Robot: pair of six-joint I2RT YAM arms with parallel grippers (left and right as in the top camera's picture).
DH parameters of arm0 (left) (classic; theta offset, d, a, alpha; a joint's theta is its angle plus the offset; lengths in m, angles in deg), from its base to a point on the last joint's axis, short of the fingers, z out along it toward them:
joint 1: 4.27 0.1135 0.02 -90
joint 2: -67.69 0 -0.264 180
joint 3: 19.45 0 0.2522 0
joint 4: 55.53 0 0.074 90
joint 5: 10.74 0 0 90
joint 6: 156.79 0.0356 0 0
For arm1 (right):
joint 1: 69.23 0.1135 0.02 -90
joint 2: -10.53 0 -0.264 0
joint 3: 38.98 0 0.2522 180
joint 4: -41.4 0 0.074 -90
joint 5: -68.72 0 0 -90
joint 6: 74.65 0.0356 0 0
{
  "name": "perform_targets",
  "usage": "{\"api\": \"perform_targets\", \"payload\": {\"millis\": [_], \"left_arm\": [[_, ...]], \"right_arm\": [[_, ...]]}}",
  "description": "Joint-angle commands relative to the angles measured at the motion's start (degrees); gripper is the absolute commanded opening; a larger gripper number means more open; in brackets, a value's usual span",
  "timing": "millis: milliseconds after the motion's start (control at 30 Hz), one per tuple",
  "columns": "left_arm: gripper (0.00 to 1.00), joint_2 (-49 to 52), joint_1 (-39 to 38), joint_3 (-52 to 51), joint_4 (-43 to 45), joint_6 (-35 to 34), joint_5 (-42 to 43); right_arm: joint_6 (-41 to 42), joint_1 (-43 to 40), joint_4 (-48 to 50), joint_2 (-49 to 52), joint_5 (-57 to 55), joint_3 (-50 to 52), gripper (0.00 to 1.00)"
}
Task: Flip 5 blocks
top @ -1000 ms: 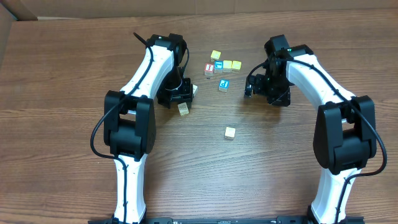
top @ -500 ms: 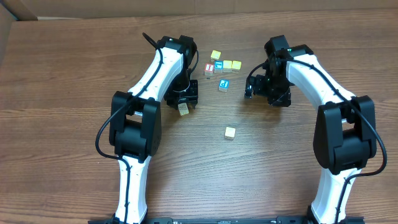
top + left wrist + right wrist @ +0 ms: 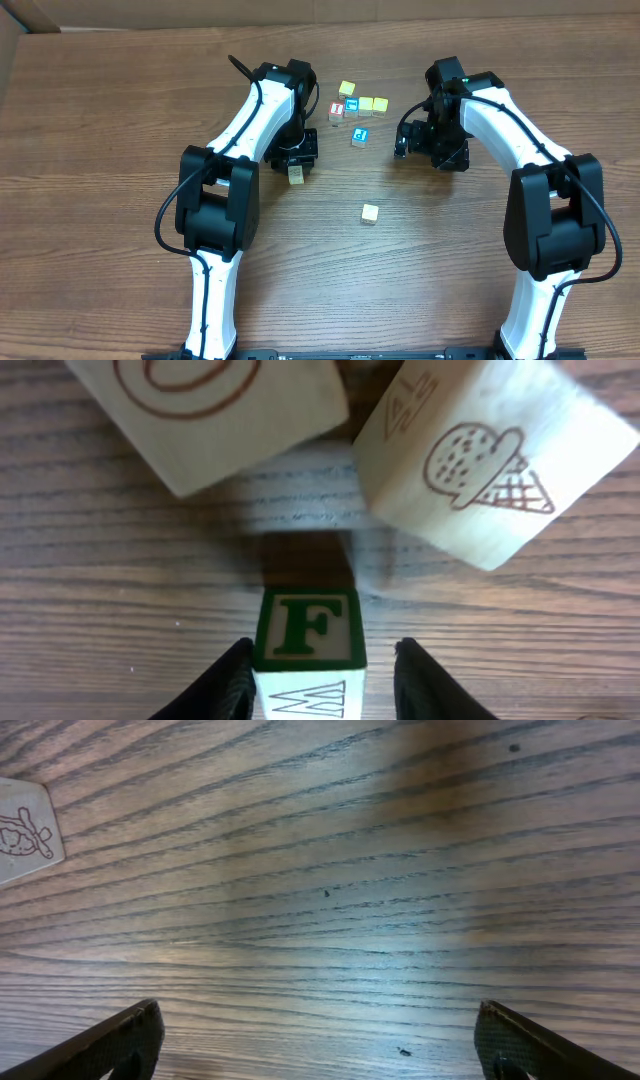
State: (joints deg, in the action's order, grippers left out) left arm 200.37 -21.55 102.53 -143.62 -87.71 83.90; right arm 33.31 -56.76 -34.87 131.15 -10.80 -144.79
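Green-lettered block (image 3: 305, 628) lies squarely between the left gripper (image 3: 322, 665) fingers, jaws narrow with a gap showing on one side; right gripper (image 3: 315, 1025) gapes wide, well apart.

The overhead camera looks straight down from high above the brown wood-grain table (image 3: 100, 120), taking in the whole workspace. The left wrist camera sits very near the tabletop, looking past the left gripper (image 3: 322, 660) at a green-lettered "F" wooden cube (image 3: 308, 628). Overhead shows that same patch far smaller. The right wrist camera, equally close, faces bare grain beyond the right gripper (image 3: 320, 1040).
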Motion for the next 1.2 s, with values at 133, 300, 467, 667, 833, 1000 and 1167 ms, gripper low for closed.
{"api": "perform_targets", "payload": {"millis": [133, 300, 467, 667, 833, 1000, 1167], "left_arm": [[0.36, 0.81, -0.11, -0.35, -0.39, 2.43, 1.68], [0.34, 0.81, -1.14, -0.35, -0.63, 4.13, 2.45], [0.33, 0.81, -3.37, -0.35, -0.85, 4.66, 1.07], [0.20, 0.72, -6.14, -0.35, -2.03, 4.04, -0.92], [0.19, -0.33, -7.87, -0.35, -3.13, 1.60, -0.74], [0.20, -3.87, -9.09, -0.35, -5.27, 0.85, -0.11], [0.21, -7.08, -10.54, -0.35, -6.21, -0.24, 1.05]], "right_arm": [[-0.46, 0.15, 0.22, -0.48, -0.61, -0.96, 1.00], [-0.46, 0.15, 0.17, -0.48, -0.61, -0.96, 1.00], [-0.48, 0.15, -0.07, -0.48, -0.66, -0.96, 1.00], [-0.48, 0.15, -1.14, -0.48, -2.62, -0.96, 1.00], [-0.48, 0.13, -1.92, -0.48, -3.65, -0.96, 1.00], [-0.48, 0.13, -2.62, -0.48, -3.65, -0.96, 1.00], [-0.46, 0.15, -2.80, -0.48, -3.63, -0.96, 1.00]]}}
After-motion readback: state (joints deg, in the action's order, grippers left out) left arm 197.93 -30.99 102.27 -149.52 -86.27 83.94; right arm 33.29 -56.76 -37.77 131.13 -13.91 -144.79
